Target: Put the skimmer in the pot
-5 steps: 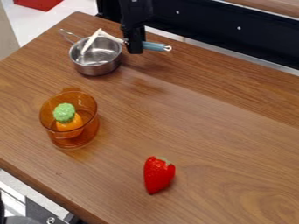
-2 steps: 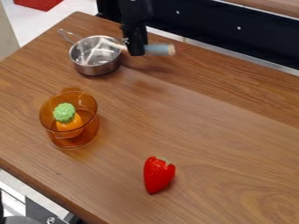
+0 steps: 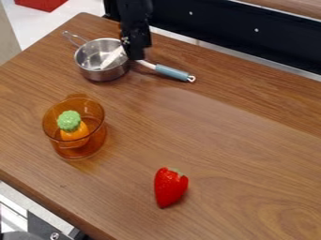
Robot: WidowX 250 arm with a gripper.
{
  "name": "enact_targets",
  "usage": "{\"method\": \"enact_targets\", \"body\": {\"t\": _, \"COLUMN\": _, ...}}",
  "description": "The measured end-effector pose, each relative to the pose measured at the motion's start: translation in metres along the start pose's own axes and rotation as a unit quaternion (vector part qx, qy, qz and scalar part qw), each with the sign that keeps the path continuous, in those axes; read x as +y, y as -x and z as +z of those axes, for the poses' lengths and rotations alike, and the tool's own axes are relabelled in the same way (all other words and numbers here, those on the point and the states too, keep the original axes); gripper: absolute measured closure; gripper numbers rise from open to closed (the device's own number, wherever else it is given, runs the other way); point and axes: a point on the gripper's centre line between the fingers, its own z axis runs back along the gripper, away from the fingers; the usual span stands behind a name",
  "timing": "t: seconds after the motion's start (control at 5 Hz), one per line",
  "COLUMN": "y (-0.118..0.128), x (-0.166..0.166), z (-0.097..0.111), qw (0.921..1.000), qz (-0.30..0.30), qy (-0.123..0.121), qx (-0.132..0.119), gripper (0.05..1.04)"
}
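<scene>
The skimmer (image 3: 171,72) has swung round and the tool (image 3: 135,56) has shifted to the pot's (image 3: 105,74) rim. The skimmer's head is inside, its handle outside; whether the tool is clamped, I cannot tell.

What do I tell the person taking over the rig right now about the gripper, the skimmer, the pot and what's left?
Gripper: at the metal pot's right rim, over the middle of the skimmer; whether it grips it, I can't tell.
Skimmer: white end inside the pot, blue handle sticking out past the rim to the right.
Done: the white end is in the pot, near the far corner of the table.
Left: probably just confirm the skimmer stays put, then back the arm off gently.
</scene>
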Motion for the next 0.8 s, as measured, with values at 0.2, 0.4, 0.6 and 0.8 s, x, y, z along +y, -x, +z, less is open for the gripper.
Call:
{"method": "enact_targets", "body": {"t": 0.2, "y": 0.000, "x": 0.001, "z": 0.000, "qw": 1.0000, "qz": -0.001, "qy": -0.002, "qx": 0.000, "gripper": 0.089}}
{"method": "enact_targets", "body": {"t": 0.4, "y": 0.002, "x": -0.002, "z": -0.009, "qw": 0.9998, "qz": 0.020, "qy": 0.001, "qx": 0.007, "gripper": 0.089}}
{"method": "enact_targets", "body": {"t": 0.6, "y": -0.004, "x": -0.015, "z": -0.020, "qw": 0.9965, "qz": 0.077, "qy": -0.018, "qx": 0.027, "gripper": 0.089}}
{"method": "enact_targets", "body": {"t": 0.8, "y": -0.017, "x": -0.031, "z": -0.011, "qw": 0.9916, "qz": 0.109, "qy": -0.068, "qx": 0.012, "gripper": 0.089}}
